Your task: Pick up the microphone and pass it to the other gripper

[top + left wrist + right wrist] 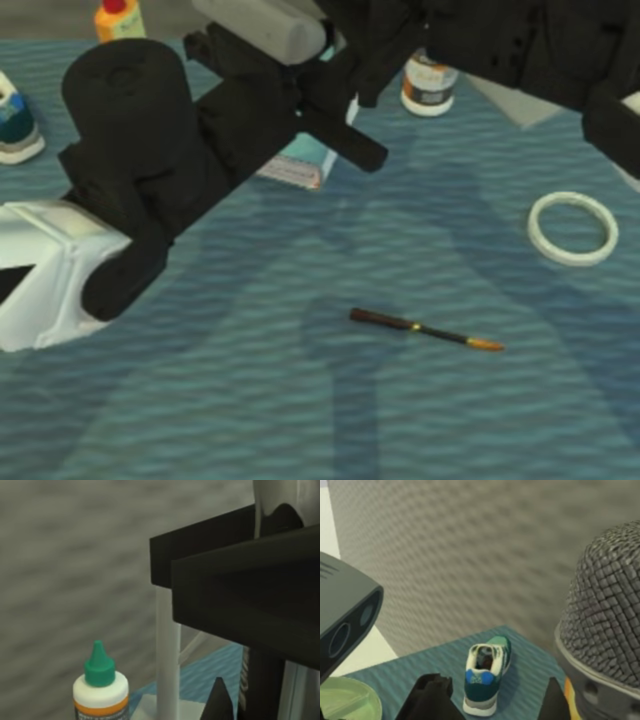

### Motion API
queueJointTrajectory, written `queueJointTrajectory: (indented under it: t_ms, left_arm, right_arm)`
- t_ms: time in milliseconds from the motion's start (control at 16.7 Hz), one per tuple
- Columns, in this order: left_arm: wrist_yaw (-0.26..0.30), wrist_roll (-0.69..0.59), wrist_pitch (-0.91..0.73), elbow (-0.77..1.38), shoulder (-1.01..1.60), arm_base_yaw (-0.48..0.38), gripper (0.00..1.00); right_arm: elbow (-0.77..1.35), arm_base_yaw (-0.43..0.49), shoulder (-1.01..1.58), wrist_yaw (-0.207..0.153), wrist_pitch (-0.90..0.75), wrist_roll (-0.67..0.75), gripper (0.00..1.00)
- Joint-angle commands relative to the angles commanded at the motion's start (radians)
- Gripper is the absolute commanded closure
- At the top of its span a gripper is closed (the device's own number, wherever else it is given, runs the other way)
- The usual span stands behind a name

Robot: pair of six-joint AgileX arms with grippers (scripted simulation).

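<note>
Up at the top middle of the top view both arms meet above the tabletop (pixel 300 400). The microphone (pixel 605 615), mesh head filling the right wrist view, sits right beside the right gripper (pixel 400 45); whether either gripper clasps it I cannot tell (the left gripper (pixel 345 135) is equally near). Its long axis is hidden. No label on the bottle (pixel 100 690) is legible.
</note>
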Motion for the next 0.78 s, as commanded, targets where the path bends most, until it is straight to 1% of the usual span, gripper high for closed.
queueJointTrajectory:
  t_ms: [180, 780]
  left_arm:
    - [0.0, 0.0, 0.0, 0.0, 0.0, 0.0, 1.0]
    - [0.0, 0.0, 0.0, 0.0, 0.0, 0.0, 0.25]
  right_arm:
    - [0.0, 0.0, 0.0, 0.0, 0.0, 0.0, 1.0]
    - [0.0, 0.0, 0.0, 0.0, 0.0, 0.0, 1.0]
